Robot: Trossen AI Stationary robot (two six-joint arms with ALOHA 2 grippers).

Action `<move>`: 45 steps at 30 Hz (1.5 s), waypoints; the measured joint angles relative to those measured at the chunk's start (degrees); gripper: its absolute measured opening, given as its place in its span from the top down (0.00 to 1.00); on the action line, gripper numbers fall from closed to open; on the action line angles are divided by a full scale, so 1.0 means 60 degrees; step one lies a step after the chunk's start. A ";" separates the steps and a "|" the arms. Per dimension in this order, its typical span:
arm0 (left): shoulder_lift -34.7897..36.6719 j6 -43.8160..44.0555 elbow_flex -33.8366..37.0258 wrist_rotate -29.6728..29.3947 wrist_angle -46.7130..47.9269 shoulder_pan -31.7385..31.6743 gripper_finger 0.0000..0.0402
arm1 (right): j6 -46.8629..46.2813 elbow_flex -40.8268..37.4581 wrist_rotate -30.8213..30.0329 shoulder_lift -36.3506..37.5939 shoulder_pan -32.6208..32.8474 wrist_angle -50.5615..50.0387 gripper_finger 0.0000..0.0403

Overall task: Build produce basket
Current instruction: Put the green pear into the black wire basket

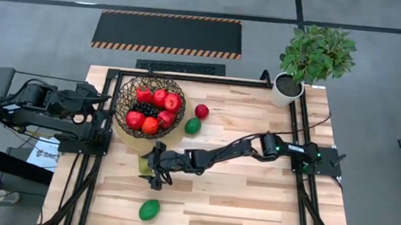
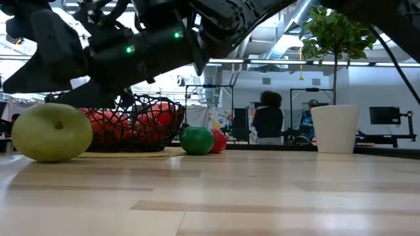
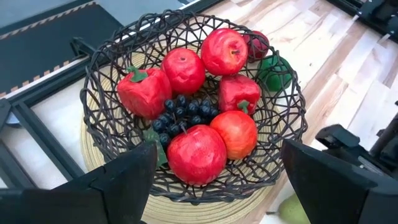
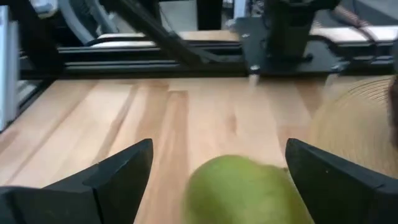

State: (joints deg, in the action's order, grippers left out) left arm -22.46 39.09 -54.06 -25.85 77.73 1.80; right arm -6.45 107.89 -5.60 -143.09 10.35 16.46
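right wrist view: right gripper [image 4: 214, 186] fingers wide apart around the yellow-green pear [image 4: 239, 190], no grip.

Dark brown open-weave basket [image 1: 150, 108] on a tan base, filled with red apples [image 3: 196, 154] and red peppers [image 3: 144, 91] around a near-black grape bunch [image 3: 182, 112]. At its three o'clock lie a red apple [image 1: 201, 111] and a green oval [image 1: 193, 125]. Yellow-green pear [image 2: 52, 132]. Pale striped wood tabletop [image 1: 251, 199]. White pot [image 1: 287, 90], leafy green plant [image 1: 317, 54].
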 joint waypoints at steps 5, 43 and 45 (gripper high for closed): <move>0.0000 0.0000 0.0000 -0.0022 0.0004 0.0000 0.18 | -0.0024 0.0002 -0.0019 -0.0296 -0.0172 -0.0067 0.05; 0.0000 -0.0047 0.0000 -0.0058 0.0000 -0.0004 0.18 | 0.0107 0.3186 0.1032 -0.0535 -0.0037 -0.1820 0.21; 0.0000 -0.0047 0.0000 -0.0058 0.0000 -0.0003 0.18 | 0.0507 0.3864 0.1038 -0.0512 -0.0078 -0.2657 0.21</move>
State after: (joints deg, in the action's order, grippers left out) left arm -22.46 38.81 -54.06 -26.20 77.73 1.78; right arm -3.41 131.07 0.62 -146.16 9.88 0.52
